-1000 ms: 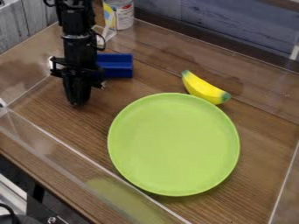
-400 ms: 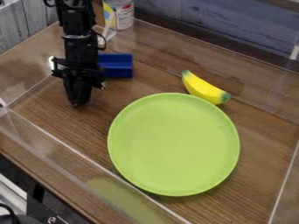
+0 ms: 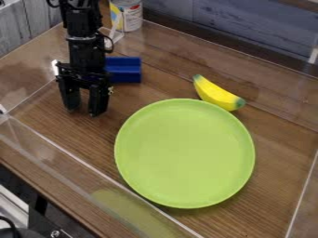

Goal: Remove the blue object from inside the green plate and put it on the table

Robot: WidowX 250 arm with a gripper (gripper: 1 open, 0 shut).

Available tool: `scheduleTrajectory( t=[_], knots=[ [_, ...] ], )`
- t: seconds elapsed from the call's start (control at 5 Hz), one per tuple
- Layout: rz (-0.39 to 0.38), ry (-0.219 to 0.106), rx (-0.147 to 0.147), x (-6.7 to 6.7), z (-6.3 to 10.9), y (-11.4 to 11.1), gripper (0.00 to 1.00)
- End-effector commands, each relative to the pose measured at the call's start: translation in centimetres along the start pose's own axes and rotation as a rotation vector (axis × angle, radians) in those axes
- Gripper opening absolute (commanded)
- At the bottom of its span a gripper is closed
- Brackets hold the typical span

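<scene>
While I look through the single camera view, I see brown wood-grain tabletop [image 3: 125, 149] running under everything, with clear walls along its edge and grey boards behind. My black gripper [image 3: 85, 100] is low at the left, its jaws spread. The blue block [image 3: 123, 69] lies on the wood just beside the arm, outside the green plate [image 3: 184, 153]. Near the plate's far rim rests a yellow banana [image 3: 218, 93]; a can [image 3: 125, 15] stands at the back.

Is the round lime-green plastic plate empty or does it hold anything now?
Empty: the round lime-green plastic plate shows bare green surface throughout, with nothing on it.
</scene>
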State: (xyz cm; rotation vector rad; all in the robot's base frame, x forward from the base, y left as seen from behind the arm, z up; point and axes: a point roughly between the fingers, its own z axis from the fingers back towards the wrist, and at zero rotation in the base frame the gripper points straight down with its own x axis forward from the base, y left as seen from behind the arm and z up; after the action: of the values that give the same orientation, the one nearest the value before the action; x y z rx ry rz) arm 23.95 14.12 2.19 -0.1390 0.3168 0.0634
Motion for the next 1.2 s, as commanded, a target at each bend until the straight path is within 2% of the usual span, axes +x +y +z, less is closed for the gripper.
scheduleTrajectory(
  t=[0.0,0.4,0.6,0.8,1.0],
  knots=[
    [0.001,-0.061,0.026,0.5,1.6,0.2,0.0],
    [-0.003,-0.073,0.022,0.5,2.3,-0.2,0.0],
    [-0.005,-0.076,0.021,0.3,2.8,-0.4,1.0],
    [-0.007,-0.079,0.021,0.2,3.3,-0.6,1.0],
    [-0.009,-0.09,0.019,0.2,3.9,-0.9,0.0]
  ],
)
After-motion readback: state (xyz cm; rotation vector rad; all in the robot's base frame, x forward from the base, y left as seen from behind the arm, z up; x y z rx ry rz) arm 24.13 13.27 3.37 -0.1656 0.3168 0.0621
